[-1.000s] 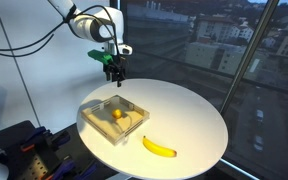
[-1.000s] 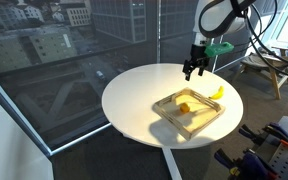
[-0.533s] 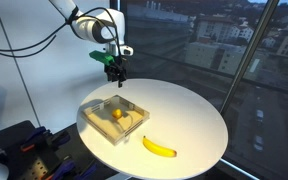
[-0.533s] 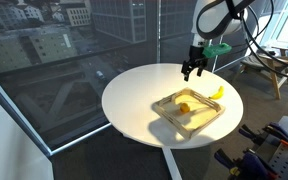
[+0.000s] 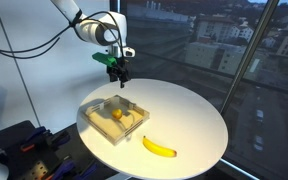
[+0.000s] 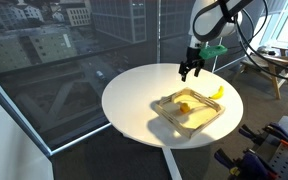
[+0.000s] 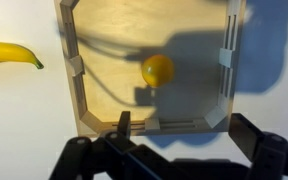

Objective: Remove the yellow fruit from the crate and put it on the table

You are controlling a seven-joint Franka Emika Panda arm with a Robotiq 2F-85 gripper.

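The small round yellow fruit point(image 7: 157, 69) lies inside the wood-walled crate point(image 7: 76, 70) on its pale tan base. It also shows in both exterior views point(image 5: 117, 114) point(image 6: 184, 107). The crate point(image 5: 130, 103) point(image 6: 214, 110) sits on the round white table point(image 5: 189, 120) point(image 6: 134, 100). My gripper point(image 5: 118, 75) point(image 6: 190, 71) hangs above the table beside the crate's far edge, well above it. In the wrist view its two dark fingers point(image 7: 189, 130) stand apart with nothing between them, just outside the crate's wall. The gripper is open and empty.
A long curved banana point(image 5: 159, 147) point(image 6: 217, 91) point(image 7: 10, 55) lies on the table outside the crate. Large windows stand behind the table. Dark equipment point(image 5: 19, 150) sits low beside the table.
The gripper has drifted slightly sideways above the table. The fruit, crate and banana have not moved.
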